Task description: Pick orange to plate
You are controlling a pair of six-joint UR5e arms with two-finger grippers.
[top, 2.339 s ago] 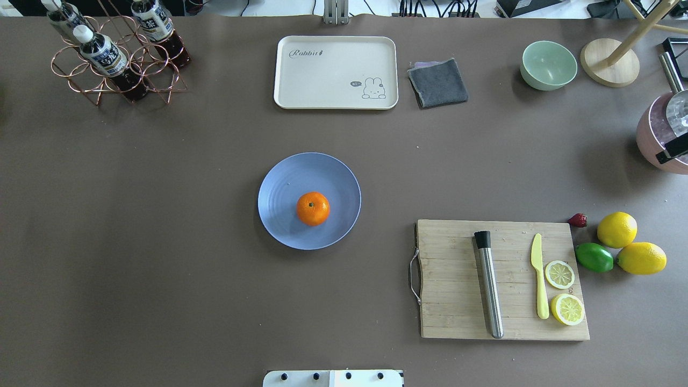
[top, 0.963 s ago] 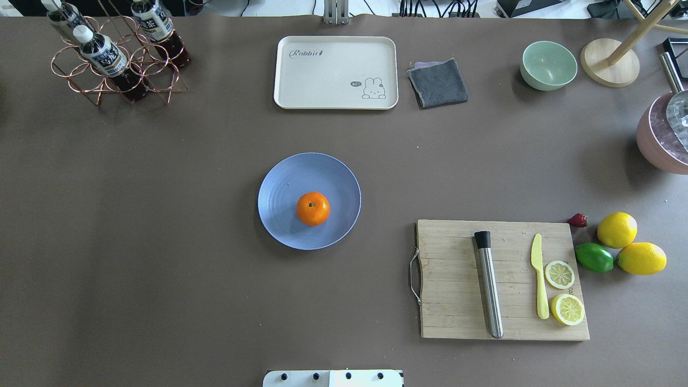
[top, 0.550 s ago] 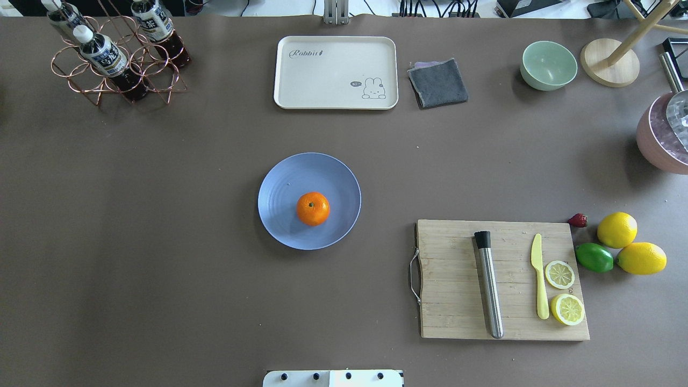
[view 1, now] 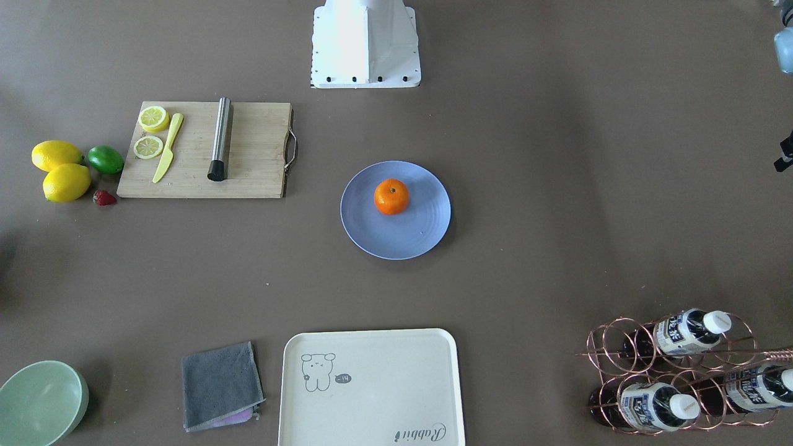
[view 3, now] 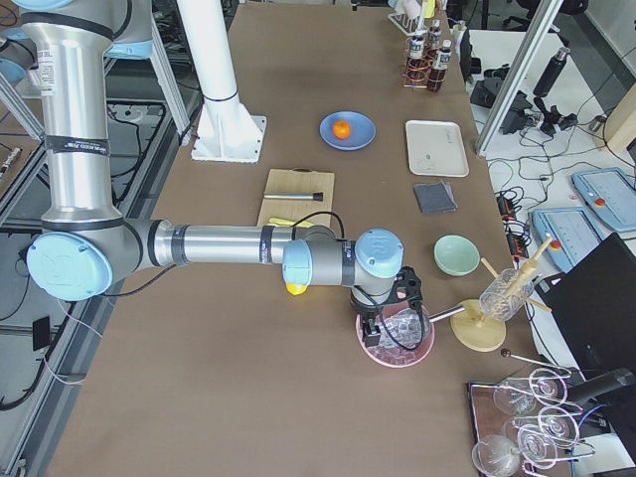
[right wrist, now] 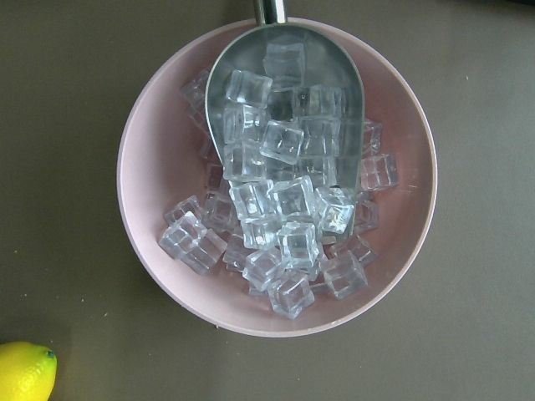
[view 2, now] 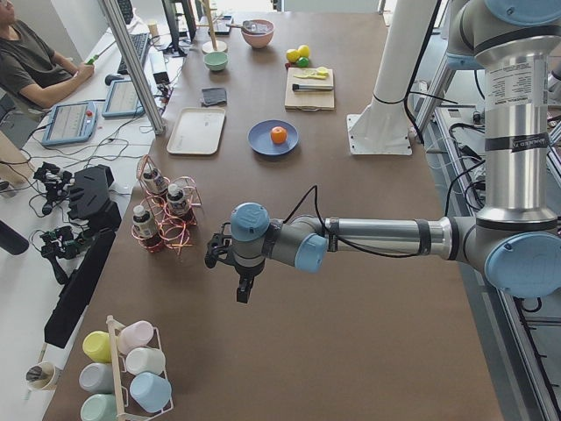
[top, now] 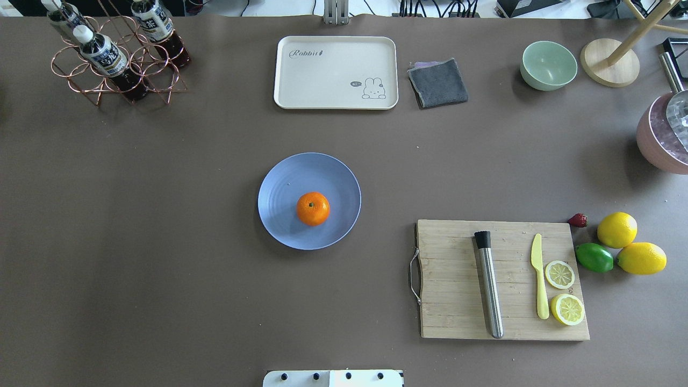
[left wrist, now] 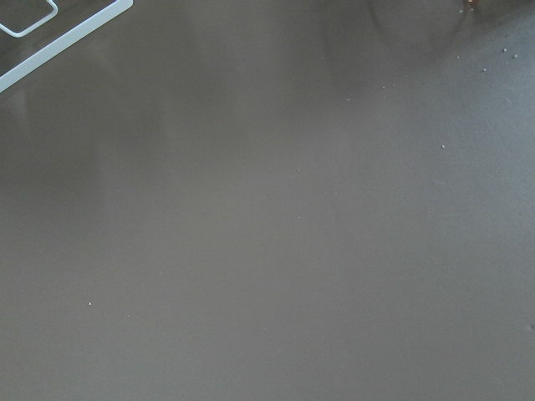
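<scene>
The orange [top: 313, 208] rests on the pale blue plate [top: 285, 183] at the table's middle, a little toward the robot's side of the plate's centre; it also shows as the orange [view 1: 391, 196] on the plate [view 1: 403, 238]. Nothing touches it. My left gripper [view 2: 245, 285] hangs over bare table near the bottle rack, far from the plate, and I cannot tell its state. My right gripper [view 3: 383, 320] hovers above a pink bowl at the table's other end, state unclear too. Neither wrist view shows fingers.
A wooden cutting board [top: 457, 279] carries a steel muddler, a yellow knife and lemon slices. Beside it lie two lemons [top: 617, 229] and a lime [top: 594, 257]. A cream tray [top: 336, 72], grey cloth [top: 438, 82], green bowl [top: 548, 64] and bottle rack [top: 113, 59] line the far side. The pink bowl [right wrist: 401, 251] holds ice cubes and a scoop.
A black part of the right gripper at the overhead view's right edge, over the pink bowl, has left that view. The orange and plate have not moved.
</scene>
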